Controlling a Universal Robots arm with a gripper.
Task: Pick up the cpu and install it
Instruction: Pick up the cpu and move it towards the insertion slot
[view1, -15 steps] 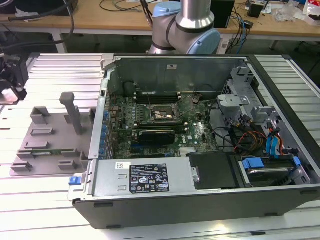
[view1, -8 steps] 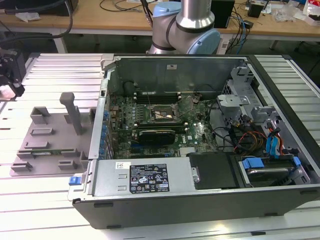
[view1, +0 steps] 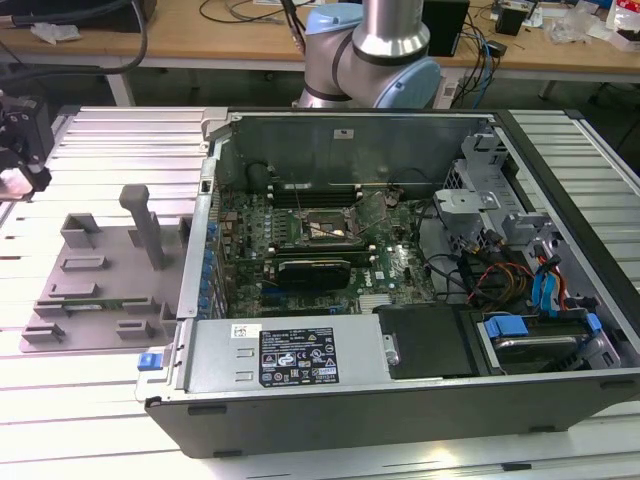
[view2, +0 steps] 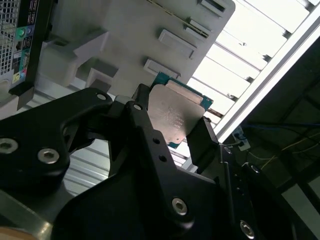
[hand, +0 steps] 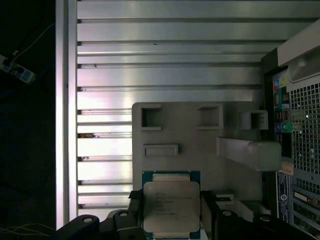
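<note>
1. From my remote station I see a table of pale metal slats, with dark grooves between them running from the exterior view's left to its right.
2. A grey plastic tray lies flat on the slats toward the exterior view's left. It has raised blocks and one upright post.
3. An open computer case lies on its side just beside the tray, toward the exterior view's right. I can't tell whether the two touch.
4. Bare slats show on the tray's far side and in front of it.

The cpu has a dull silver metal lid, and the tray is matt grey plastic.
</note>
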